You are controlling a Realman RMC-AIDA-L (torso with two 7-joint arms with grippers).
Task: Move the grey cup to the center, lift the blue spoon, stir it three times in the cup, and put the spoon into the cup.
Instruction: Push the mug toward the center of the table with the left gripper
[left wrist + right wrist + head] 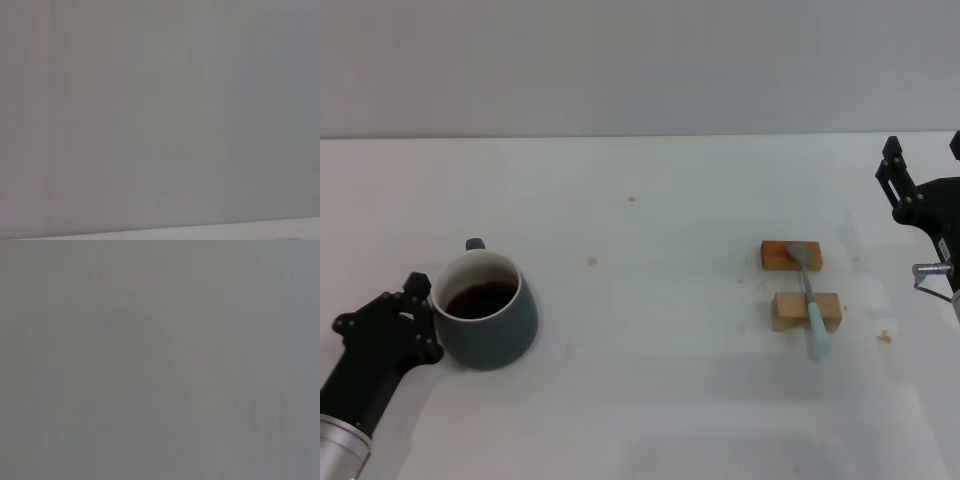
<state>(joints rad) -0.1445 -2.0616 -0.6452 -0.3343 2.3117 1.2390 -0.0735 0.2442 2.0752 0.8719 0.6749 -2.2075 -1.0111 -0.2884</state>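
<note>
The grey cup (490, 318) stands at the table's left, dark liquid inside, a dark nub at its far rim. My left gripper (423, 318) sits right against the cup's left side, shut, its two fingertips (417, 286) at the cup wall. The blue spoon (811, 300) lies across two small wooden blocks (792, 256) at the right, its bowl on the far block and its pale handle pointing toward me. My right gripper (923, 152) hovers open at the right edge, beyond and to the right of the spoon. Both wrist views show only plain grey.
The near wooden block (806, 311) carries the spoon's neck. Small brown specks (885, 337) dot the white table (650, 330). A wide bare stretch lies between cup and blocks.
</note>
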